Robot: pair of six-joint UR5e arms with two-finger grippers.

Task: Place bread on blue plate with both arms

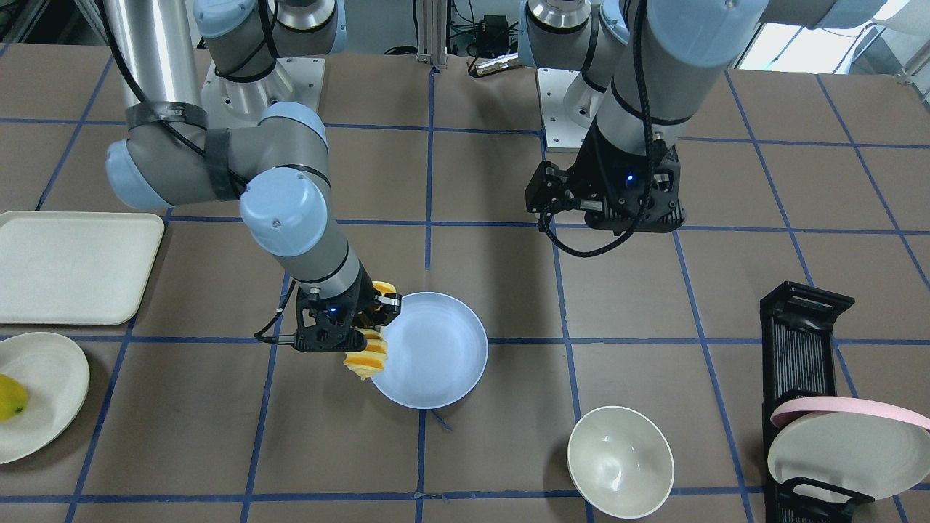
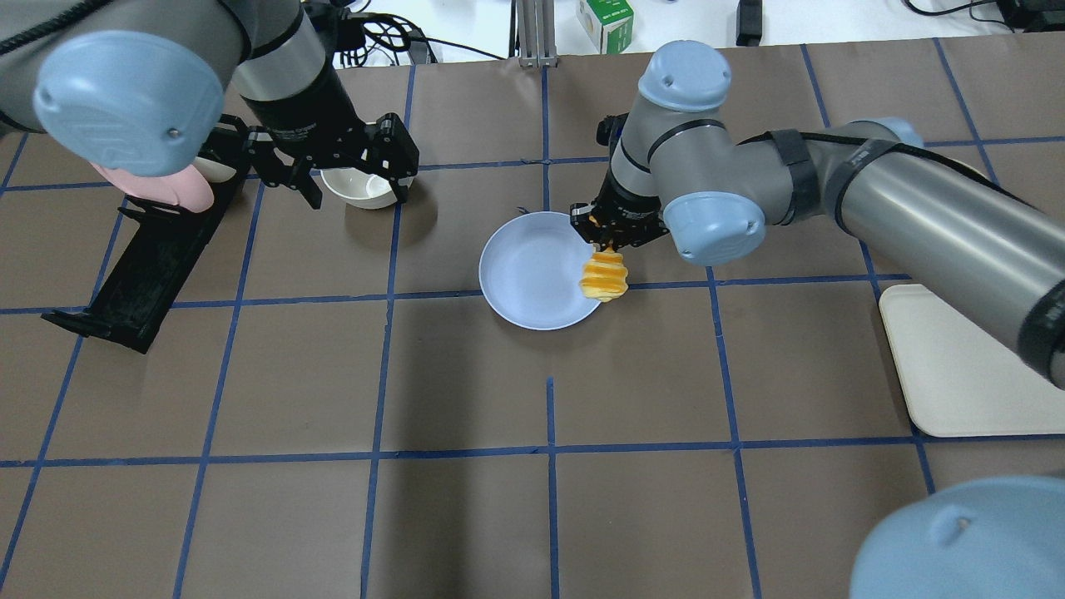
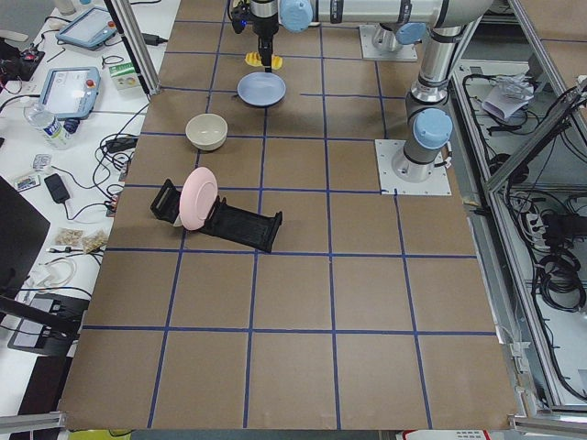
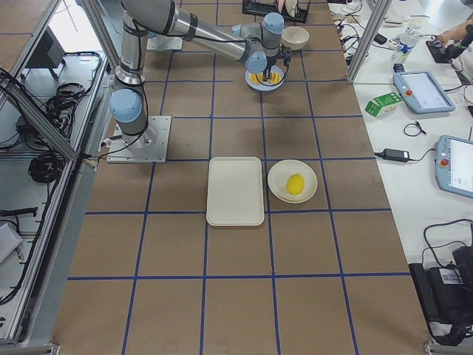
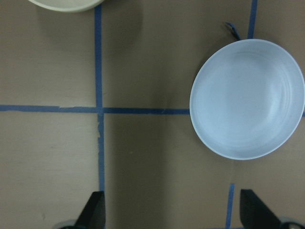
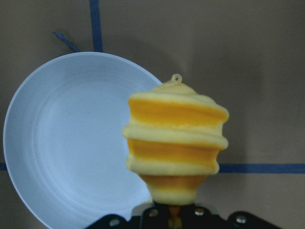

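My right gripper is shut on the middle of the bread, a ridged yellow-orange loaf that is held level. The bread is above the blue plate's rim on the robot's right side, partly over the plate and partly over the table. In the right wrist view the bread sticks out from the gripper beside the plate. My left gripper is open and empty above the table near the white bowl. Its fingertips show wide apart, with the plate off to one side.
A white bowl stands near my left gripper. A black dish rack holds a pink-rimmed plate. A cream tray and a white plate with a yellow-green fruit lie on the right arm's side.
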